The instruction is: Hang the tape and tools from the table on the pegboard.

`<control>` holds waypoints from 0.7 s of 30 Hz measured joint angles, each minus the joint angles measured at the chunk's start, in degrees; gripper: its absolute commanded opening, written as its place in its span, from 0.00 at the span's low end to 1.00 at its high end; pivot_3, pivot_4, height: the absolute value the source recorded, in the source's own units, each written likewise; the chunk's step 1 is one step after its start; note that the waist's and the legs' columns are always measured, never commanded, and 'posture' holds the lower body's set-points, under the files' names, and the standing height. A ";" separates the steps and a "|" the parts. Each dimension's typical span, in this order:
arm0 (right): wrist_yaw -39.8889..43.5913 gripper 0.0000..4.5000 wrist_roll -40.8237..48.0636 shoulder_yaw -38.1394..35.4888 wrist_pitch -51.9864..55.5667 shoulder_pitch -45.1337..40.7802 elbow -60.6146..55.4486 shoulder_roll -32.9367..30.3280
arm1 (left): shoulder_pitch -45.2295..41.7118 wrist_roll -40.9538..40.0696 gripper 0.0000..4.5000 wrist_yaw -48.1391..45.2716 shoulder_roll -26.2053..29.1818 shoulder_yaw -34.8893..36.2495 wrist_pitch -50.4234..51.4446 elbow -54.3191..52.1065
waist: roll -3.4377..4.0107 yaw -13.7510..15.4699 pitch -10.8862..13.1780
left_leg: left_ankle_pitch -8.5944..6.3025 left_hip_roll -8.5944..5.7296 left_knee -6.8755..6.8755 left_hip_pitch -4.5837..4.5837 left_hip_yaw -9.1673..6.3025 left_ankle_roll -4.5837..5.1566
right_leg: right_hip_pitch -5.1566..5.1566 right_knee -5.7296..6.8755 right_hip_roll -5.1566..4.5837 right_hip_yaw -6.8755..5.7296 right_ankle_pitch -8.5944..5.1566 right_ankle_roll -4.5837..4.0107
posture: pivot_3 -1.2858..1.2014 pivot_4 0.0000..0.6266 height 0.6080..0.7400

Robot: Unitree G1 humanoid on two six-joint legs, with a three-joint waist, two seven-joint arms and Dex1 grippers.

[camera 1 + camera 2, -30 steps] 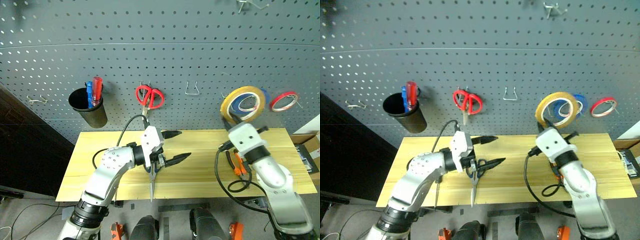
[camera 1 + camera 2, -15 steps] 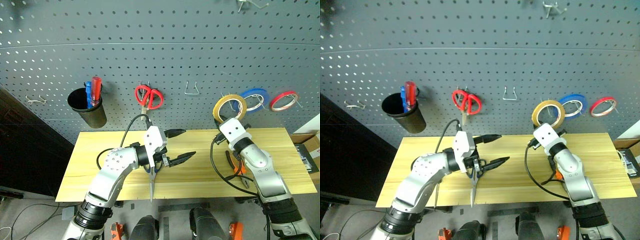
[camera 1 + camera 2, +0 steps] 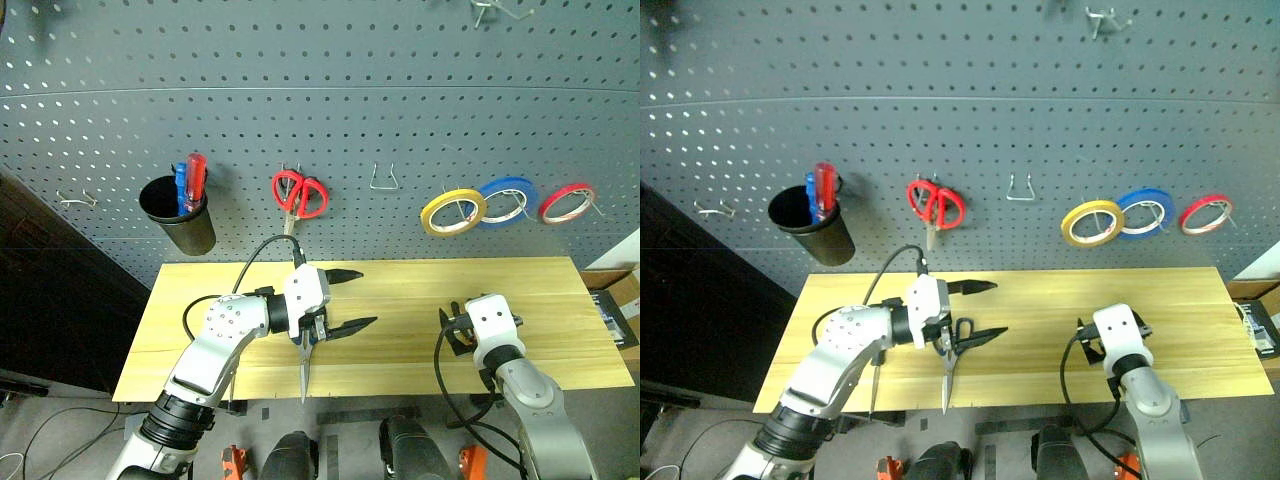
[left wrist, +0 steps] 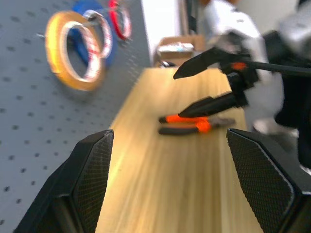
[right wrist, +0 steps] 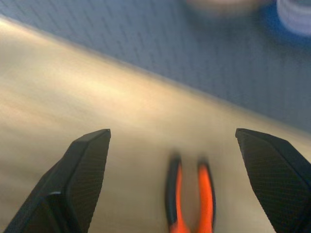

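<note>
The yellowish tape (image 3: 452, 212) hangs on a hook of the grey pegboard (image 3: 330, 90), left of the blue ring. My right gripper (image 5: 173, 132) is open and low over the table (image 3: 410, 345), with the orange-and-black pliers (image 5: 189, 196) lying just ahead of its fingers. The left wrist view shows those pliers (image 4: 194, 124) flat under that gripper (image 4: 177, 96). My left gripper (image 3: 367, 296) is open above the blue-handled scissors (image 3: 303, 362), whose blades point at the front edge. A slim dark shaft (image 3: 872, 388) shows under my left forearm.
On the pegboard hang red scissors (image 3: 300, 193), a blue tape ring (image 3: 505, 200), a red tape ring (image 3: 567, 201), a bare hook (image 3: 384, 178) and a black cup (image 3: 180, 215) holding screwdrivers. A cardboard box (image 3: 615, 300) stands past the table's right end.
My right gripper opened and let go of the yellowish tape, which stays on its hook. That arm then dropped to the table over the pliers. My left hand sank slightly.
</note>
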 measured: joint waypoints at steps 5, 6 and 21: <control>3.70 0.99 4.20 -2.36 12.67 -6.94 4.86 -2.15 | -0.23 0.67 0.88 -1.95 0.32 -1.01 -1.99 0.25 | -0.01 -0.15 -0.01 | 0.00 0.04 -0.06 -0.04 -0.02 0.01 | -0.02 -0.05 0.03 -0.06 0.00 -0.01 | 0.49 0.31 1.00; 4.46 0.99 5.43 -3.11 14.66 -8.66 7.50 -2.64 | -0.27 0.82 0.88 -2.33 0.45 -1.04 -2.18 0.33 | -0.01 -0.16 -0.01 | -0.01 0.03 -0.06 -0.05 0.00 0.01 | -0.02 -0.08 0.02 -0.05 0.00 0.00 | 0.49 0.31 1.00; 7.09 0.99 9.96 -5.01 16.62 -17.66 30.08 -7.86 | -0.22 2.00 0.88 -3.61 0.66 -2.60 -3.63 0.35 | -0.03 -0.27 -0.03 | -0.01 0.03 -0.03 -0.06 0.05 0.02 | -0.03 -0.02 0.00 -0.02 0.00 0.00 | 0.50 0.31 1.00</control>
